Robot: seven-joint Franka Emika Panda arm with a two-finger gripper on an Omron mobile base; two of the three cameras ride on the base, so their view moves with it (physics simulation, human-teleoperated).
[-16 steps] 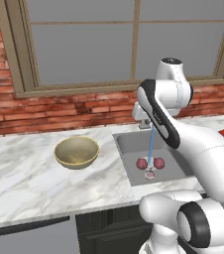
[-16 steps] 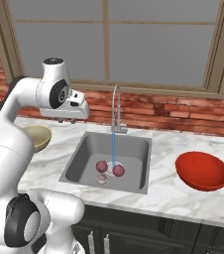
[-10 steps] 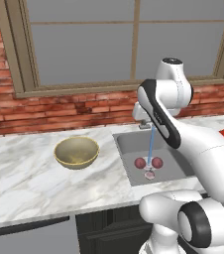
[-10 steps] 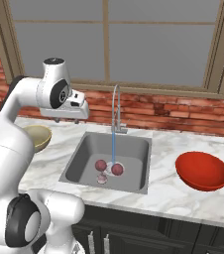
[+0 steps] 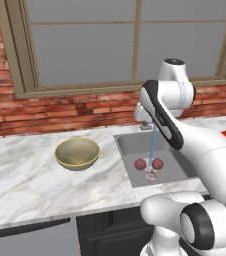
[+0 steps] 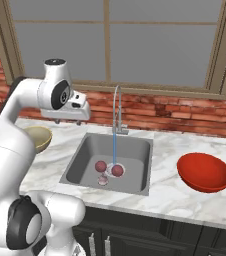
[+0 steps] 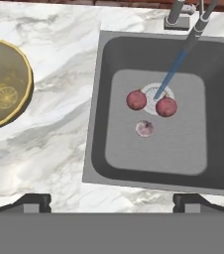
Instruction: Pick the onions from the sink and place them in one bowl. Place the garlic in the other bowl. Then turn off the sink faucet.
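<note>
The claw (image 7: 112, 202) hangs wide open and empty above the left side of the sink. Below it in the sink (image 7: 104, 163) lies the garlic (image 7: 144, 128), then two onions (image 7: 137, 99) beside the drain under running water from the faucet (image 6: 117, 107).

Sink (image 7: 99, 149) is wide open from above. The only things in the way are the faucet (image 6: 117, 107) arching over the far edge and its water stream (image 7: 171, 74) dropping onto the drain between the two onions (image 7: 137, 99). Garlic (image 7: 144, 128) sits just near of them, with bare basin floor all round.
</note>
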